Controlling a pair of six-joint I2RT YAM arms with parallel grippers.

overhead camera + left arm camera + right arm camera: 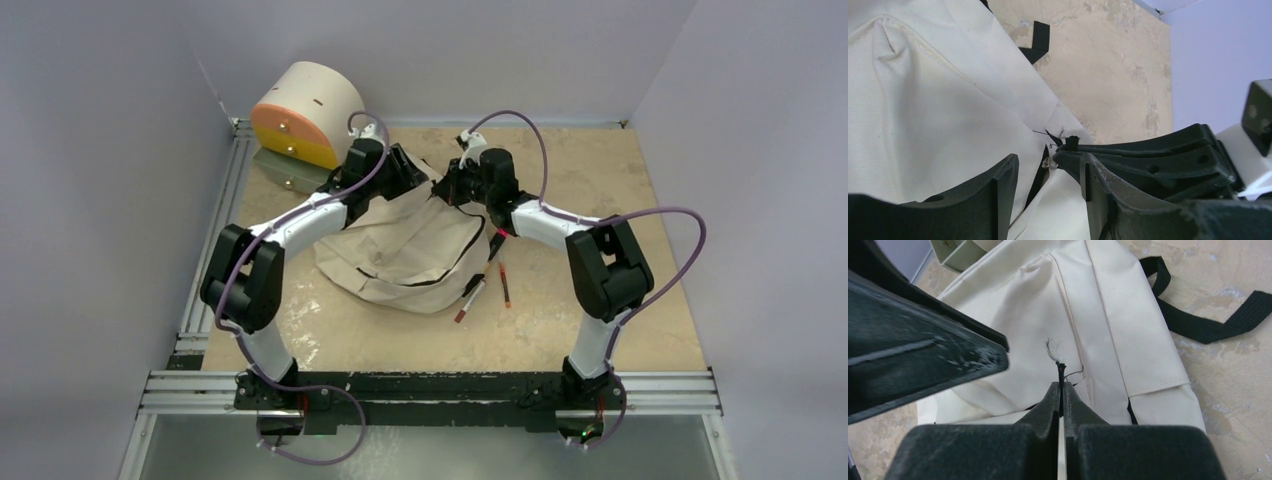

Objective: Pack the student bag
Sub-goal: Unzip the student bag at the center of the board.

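The student bag (415,250), cream fabric with black zips, lies in the middle of the table. Both grippers meet at its far top edge. My right gripper (1061,386) is shut on a thin black zip pull cord (1060,368) with a frayed end, just above the fabric. In the left wrist view its fingers (1148,155) reach in from the right, pinching the cord (1071,142). My left gripper (1050,165) stands open over the zip line, its jaws apart with cream fabric (938,115) showing between them. A black strap (1208,325) trails on the table.
Two pens (470,298) (505,283) lie just right of the bag's near edge. A cream-and-orange cylindrical drawer unit (305,110) stands at the back left, with a green drawer (285,170) pulled out below it. Walls close the table at the back and sides.
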